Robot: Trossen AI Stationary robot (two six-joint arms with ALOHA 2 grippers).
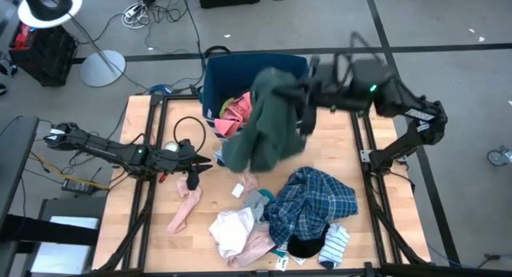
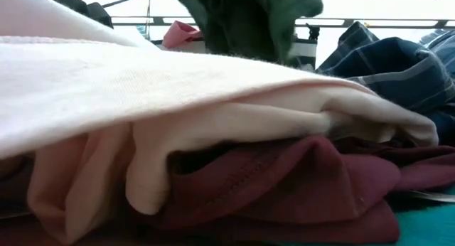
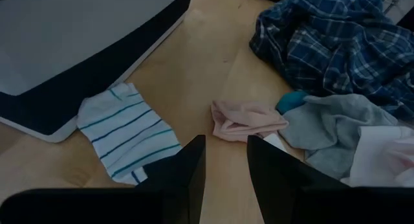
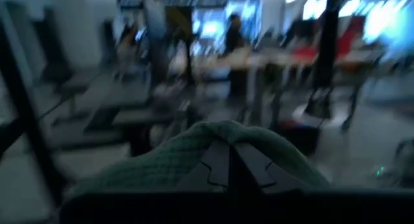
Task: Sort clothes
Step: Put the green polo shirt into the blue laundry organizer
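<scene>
My right gripper (image 1: pixel 308 93) is raised high over the table's far side and is shut on a dark green garment (image 1: pixel 268 121), which hangs in front of the dark blue bin (image 1: pixel 214 75). The other clothes lie on the table: a blue plaid shirt (image 1: pixel 316 201), white and pink pieces (image 1: pixel 236 233), a pink sock (image 1: pixel 184 209) and a striped sock (image 1: pixel 334 246). My left gripper (image 1: pixel 194 169) waits open at the table's left, low over the wood. A striped sock (image 3: pixel 126 133) and a small pink piece (image 3: pixel 246 120) lie just ahead of it. My right gripper pinches a bunched upper part of the green garment (image 4: pixel 213 146) between its two shut fingers. The fingers lie about level and come from the table's right side. The garment (image 2: pixel 249 22) drapes over the fingertips and hangs slack below them; its lower end is in plain sight from above.
A cream garment (image 2: pixel 213 97) on a maroon one (image 2: pixel 284 182) fills the low view at the near edge. The bin holds a pink piece (image 1: pixel 236 109). Bare wood (image 1: pixel 172 125) shows on the table's left part. A grey piece (image 3: pixel 330 130) lies by the plaid shirt (image 3: pixel 330 36).
</scene>
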